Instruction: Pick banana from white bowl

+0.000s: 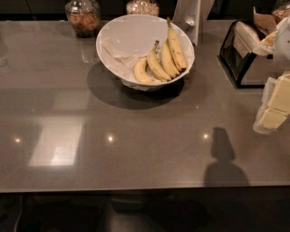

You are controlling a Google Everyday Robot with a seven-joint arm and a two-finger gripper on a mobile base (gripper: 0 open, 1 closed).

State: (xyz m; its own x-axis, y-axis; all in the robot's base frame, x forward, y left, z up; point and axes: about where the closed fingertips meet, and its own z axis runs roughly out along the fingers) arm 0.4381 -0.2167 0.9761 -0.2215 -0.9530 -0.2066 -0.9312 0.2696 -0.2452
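A wide grey counter (136, 136) fills most of the camera view. The white bowl (131, 29) stands on its far half, a little left of the middle, and casts a dark shadow to its front and left. Four yellow bananas lie side by side in the right half of the bowl, with their stems pointing toward the far rim.

The banana (176, 47) is the rightmost and longest of them. It is fairly straight and rests against the bowl's right inner wall. Its long stem reaches up near the far rim and its dark tip points toward the near rim. The three shorter bananas (156, 68) curve beside it on its left, each touching the next. A crumpled white sheet (118, 53) lies in the left part of the bowl.

The gripper (273, 113) hangs at the right edge of the view, above the counter's right side. It is well apart from the bowl and touches nothing there. It shows only as pale cream blocks cut off by the frame, so it cannot be told whether it is released or clenched. Nothing is seen in its grasp.

Two glass jars stand behind the bowl at the far edge, one with brown contents (83, 17) and one with paler contents (142, 7). A black wire rack (235, 56) sits on the counter to the right of the bowl.
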